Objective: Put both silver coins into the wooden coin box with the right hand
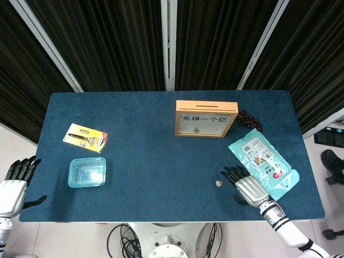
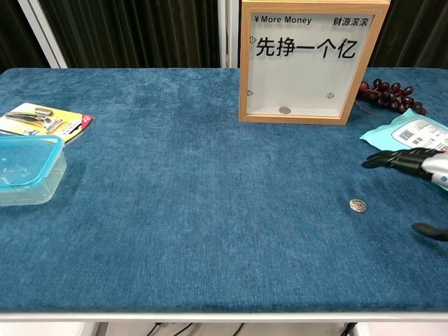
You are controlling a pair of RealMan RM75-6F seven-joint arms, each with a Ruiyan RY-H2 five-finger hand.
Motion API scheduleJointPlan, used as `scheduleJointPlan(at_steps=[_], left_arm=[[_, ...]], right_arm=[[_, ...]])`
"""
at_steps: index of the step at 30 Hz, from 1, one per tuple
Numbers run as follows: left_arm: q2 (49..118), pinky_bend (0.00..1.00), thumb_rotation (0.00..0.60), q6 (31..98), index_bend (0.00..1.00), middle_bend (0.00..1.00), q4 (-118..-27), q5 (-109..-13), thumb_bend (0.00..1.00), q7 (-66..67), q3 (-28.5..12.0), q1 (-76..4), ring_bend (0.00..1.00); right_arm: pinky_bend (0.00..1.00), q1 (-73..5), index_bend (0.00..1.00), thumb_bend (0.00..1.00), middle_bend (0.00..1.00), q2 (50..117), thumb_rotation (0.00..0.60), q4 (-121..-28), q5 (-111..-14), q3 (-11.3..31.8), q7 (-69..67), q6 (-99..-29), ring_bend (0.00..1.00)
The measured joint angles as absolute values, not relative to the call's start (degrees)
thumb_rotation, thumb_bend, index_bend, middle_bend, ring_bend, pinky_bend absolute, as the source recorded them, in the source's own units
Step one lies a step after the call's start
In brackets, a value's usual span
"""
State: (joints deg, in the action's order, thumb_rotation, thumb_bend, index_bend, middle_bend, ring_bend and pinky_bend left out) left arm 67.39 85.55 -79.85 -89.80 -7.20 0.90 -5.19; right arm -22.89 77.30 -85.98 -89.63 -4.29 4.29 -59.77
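The wooden coin box (image 1: 206,118) (image 2: 313,61) stands upright at the back of the blue table, with one silver coin (image 2: 284,110) lying inside behind its clear front. A second silver coin (image 1: 218,183) (image 2: 358,205) lies flat on the cloth near the front right. My right hand (image 1: 246,185) (image 2: 414,168) hovers just right of that coin, fingers spread and holding nothing. My left hand (image 1: 15,184) hangs open beyond the table's front left corner, clear of everything.
A teal packet (image 1: 262,160) (image 2: 413,134) lies right of the coin, partly under my right hand. Dark grapes (image 1: 251,120) (image 2: 390,94) sit beside the box. A clear plastic container (image 1: 87,172) (image 2: 26,169) and a yellow razor card (image 1: 85,136) (image 2: 43,120) lie at the left.
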Motion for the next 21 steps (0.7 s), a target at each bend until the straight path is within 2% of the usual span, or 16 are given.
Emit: scheduleJointPlan(at_steps=[4, 9, 13, 18, 21], left_arm=[[67.75, 0.0, 0.6, 85.39, 0.0, 0.0, -78.99, -89.68, 0.05, -7.77, 0.85, -5.19, 0.0], [67.87, 0.0, 0.6, 85.31, 0.0, 0.0, -78.32, -89.62, 0.05, -8.37, 0.72, -5.26, 0.0], [68.11, 0.0, 0.6, 85.17, 0.0, 0.0, -77.76, -89.52, 0.05, -8.8, 0.64, -5.31, 0.0], [68.38, 0.0, 0.6, 84.94, 0.0, 0.0, -77.14, -89.33, 0.05, -9.31, 0.64, -5.29, 0.0], [68.49, 0.0, 0.6, 84.84, 0.0, 0.0, -76.86, -89.27, 0.05, -9.53, 0.65, -5.28, 0.0]], right_arm=[[0.0, -22.64, 0.03, 0.3, 0.0, 80.5, 0.6, -82.9, -90.21, -3.59, 3.58, -61.84, 0.0], [0.0, -22.3, 0.14, 0.3, 0.0, 83.98, 0.6, -79.19, -91.16, -2.7, 1.76, -64.71, 0.0], [0.0, -22.24, 0.19, 0.3, 0.01, 86.03, 0.6, -76.83, -91.69, -2.43, 0.76, -65.55, 0.0], [0.0, -22.24, 0.21, 0.18, 0.01, 87.89, 0.6, -74.66, -92.03, -2.42, -0.44, -66.18, 0.0], [0.0, -22.14, 0.23, 0.18, 0.02, 88.49, 0.6, -73.81, -92.23, -2.41, -0.73, -66.87, 0.0]])
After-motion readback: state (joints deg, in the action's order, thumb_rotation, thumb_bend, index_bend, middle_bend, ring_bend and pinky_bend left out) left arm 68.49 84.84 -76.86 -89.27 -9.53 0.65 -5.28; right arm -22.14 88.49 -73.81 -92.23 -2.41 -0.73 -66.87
